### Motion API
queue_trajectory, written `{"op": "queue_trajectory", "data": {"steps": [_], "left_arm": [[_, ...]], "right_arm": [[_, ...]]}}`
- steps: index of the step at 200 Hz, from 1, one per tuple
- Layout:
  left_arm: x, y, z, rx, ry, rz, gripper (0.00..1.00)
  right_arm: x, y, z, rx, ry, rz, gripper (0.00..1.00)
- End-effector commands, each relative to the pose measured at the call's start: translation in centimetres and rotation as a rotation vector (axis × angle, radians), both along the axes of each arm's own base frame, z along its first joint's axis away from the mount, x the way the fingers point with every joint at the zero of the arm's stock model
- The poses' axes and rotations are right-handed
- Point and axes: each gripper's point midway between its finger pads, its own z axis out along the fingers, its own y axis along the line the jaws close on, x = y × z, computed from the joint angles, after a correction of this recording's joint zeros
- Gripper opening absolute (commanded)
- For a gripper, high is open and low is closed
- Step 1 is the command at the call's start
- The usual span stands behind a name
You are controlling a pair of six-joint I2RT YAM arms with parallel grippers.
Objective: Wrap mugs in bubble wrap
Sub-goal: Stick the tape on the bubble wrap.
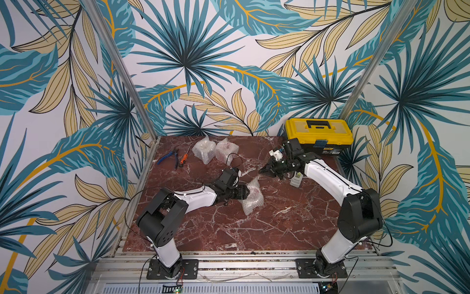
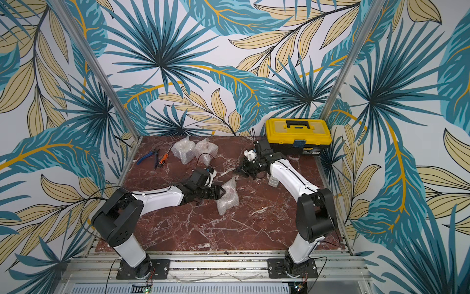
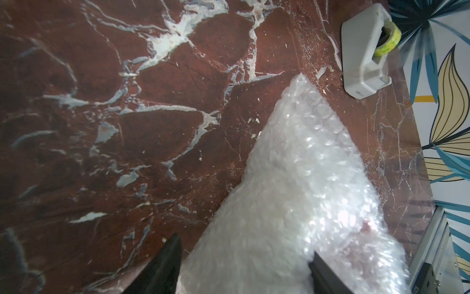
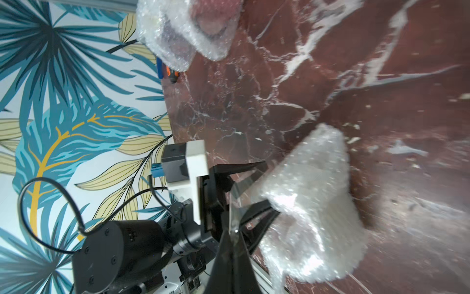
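Marble table [image 1: 229, 229] open near front edge | left tool [image 1: 248, 192] open at bubble wrap [image 1: 254, 202] mid-table | right tool [image 1: 262, 171] closed, apart

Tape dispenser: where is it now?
In both top views the tape dispenser sits on the table's right side, partly hidden by the right arm, in front of the yellow toolbox.

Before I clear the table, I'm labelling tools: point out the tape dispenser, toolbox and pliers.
tape dispenser [image 3: 361, 58], left wrist view, on its grey body.
toolbox [image 1: 318, 133], in a top view, on its yellow lid.
pliers [image 1: 165, 157], in a top view, on a blue handle.
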Motion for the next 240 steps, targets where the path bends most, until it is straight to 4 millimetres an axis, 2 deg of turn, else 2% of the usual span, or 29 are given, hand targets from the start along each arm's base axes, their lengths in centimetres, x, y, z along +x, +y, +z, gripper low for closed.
{"op": "queue_trajectory", "data": {"steps": [1, 40, 98, 143, 173, 240], "left_arm": [[-2.9, 1.3, -3.6, 0.104, 0.114, -0.039, 0.68], [-2.9, 1.3, -3.7, 0.106, 0.115, -0.039, 0.68], [-2.9, 1.3, -3.8, 0.109, 0.116, -0.039, 0.68], [-2.9, 1.2, -3.8, 0.107, 0.117, -0.039, 0.68], [-2.9, 1.2, -3.8, 0.106, 0.118, -0.039, 0.68], [-3.0, 1.3, -3.8, 0.106, 0.119, -0.039, 0.68]], "right_arm": [[0.1, 2.4, 1.0, 0.072, -0.008, 0.043, 0.0], [-0.9, 3.9, 0.2, 0.086, 0.007, 0.095, 0.0], [-4.0, 3.8, -2.6, 0.073, 0.076, 0.129, 0.0], [-6.1, 3.4, -3.1, 0.079, 0.095, 0.133, 0.0], [-7.1, 3.1, -3.5, 0.081, 0.11, 0.133, 0.0], [-8.7, 3.1, -6.2, 0.067, 0.172, 0.141, 0.0]]}}
